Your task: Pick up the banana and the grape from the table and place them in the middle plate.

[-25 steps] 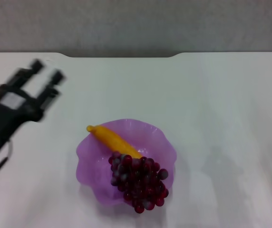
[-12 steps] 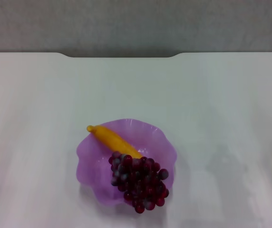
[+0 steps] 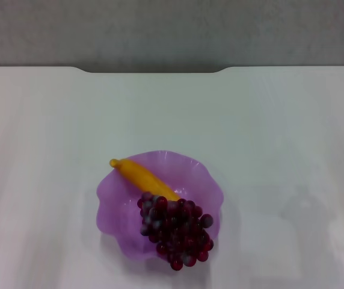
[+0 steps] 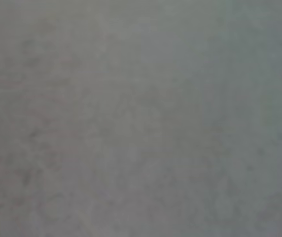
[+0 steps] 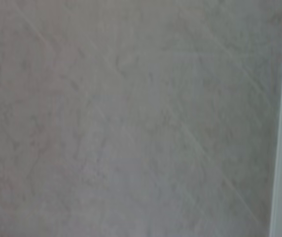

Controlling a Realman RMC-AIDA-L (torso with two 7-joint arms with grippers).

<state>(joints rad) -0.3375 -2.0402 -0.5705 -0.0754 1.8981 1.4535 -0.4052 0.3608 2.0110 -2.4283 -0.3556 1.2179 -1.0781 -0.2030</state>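
White and smooth, the table (image 3: pixel 268 132) fills our head view, its notched far edge meeting a grey wall (image 3: pixel 172 30) behind. Reading from the left, we see bare tabletop, then the middle plate (image 3: pixel 109 208), a translucent purple dish with a wavy rim, sitting near the front of the table, slightly left of centre. Inside it the banana (image 3: pixel 143 176) lies diagonally, its stem end poking over the plate's far-left rim and its other end tucked under the fruit beside it. The grape (image 3: pixel 175 232), a dark red and purple bunch with a few frosted grey berries, rests on the right and near part of the plate, touching the banana and spilling over the near rim. Further right we see only tabletop. Neither the left gripper nor the right gripper appears in any of our views, so we cannot tell whether their fingers are spread or closed; both wrist cameras show blank grey surface, the right one also a pale strip down its right edge.
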